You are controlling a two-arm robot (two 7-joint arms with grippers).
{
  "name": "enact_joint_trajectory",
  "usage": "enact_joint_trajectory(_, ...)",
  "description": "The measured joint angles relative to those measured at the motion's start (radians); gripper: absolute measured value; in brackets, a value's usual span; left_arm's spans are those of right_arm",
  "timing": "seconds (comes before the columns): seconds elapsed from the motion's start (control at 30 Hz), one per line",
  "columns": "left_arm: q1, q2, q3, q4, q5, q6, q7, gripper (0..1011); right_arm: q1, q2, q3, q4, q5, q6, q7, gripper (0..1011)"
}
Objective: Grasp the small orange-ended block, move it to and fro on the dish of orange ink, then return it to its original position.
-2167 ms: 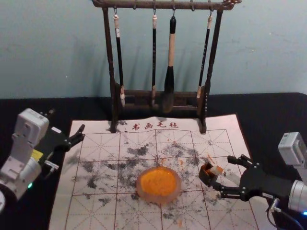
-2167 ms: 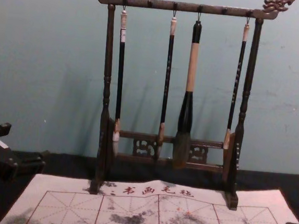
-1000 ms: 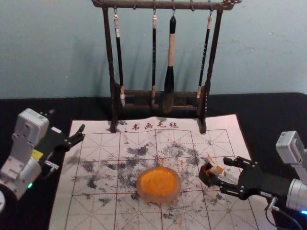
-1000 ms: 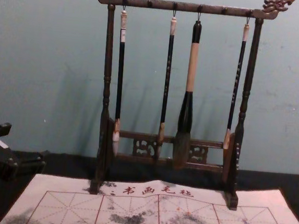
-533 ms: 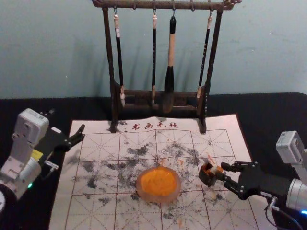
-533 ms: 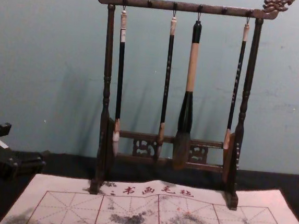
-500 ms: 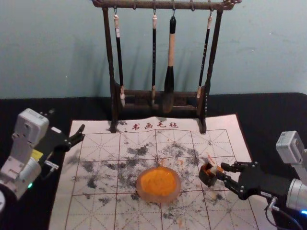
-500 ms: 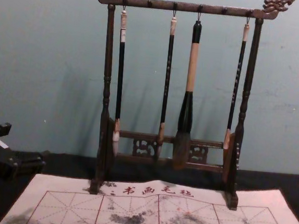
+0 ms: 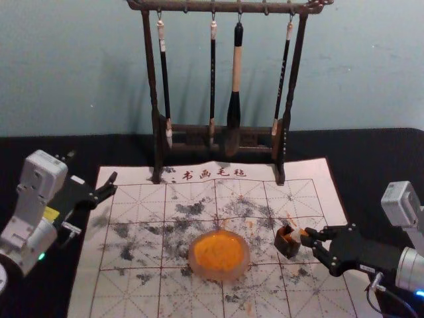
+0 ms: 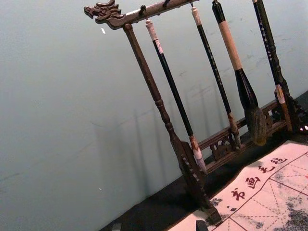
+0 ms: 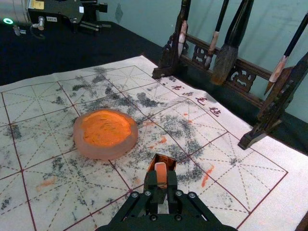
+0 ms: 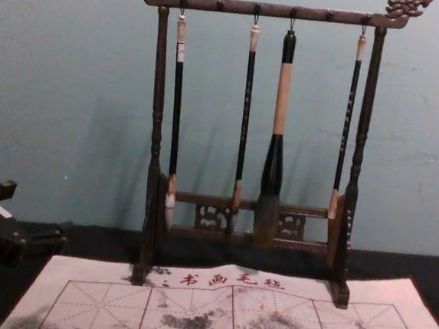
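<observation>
Since the earlier frame, the block [image 11: 161, 174] had gained a closer grip: the right gripper's [image 9: 307, 238] fingers had narrowed onto its orange end. The block lay at the box's [image 9: 286, 246] right-hand rim; contact could not be determined. The dish [image 9: 219, 255] stood left of the box, on the mat [image 9: 132, 228]. The left gripper [image 9: 93, 167] was parked at the mat's left edge, fingers wide, holding nothing.

4 brushes [image 9: 236, 69] and a gridded mat [image 9: 85, 285] suggest a calligraphy workspace.
</observation>
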Motion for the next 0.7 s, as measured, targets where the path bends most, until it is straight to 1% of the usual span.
enact_joint_trajectory(0.47,0.0,0.0,0.0,0.0,0.0,0.0,0.0,1001,0.0,0.0,0.0,0.0,0.0,0.0,0.0,80)
enact_joint_trajectory(0.7,0.0,0.0,0.0,0.0,0.0,0.0,0.0,1002,-0.007,0.007,0.013,-0.015,0.01,0.0,-0.003,80)
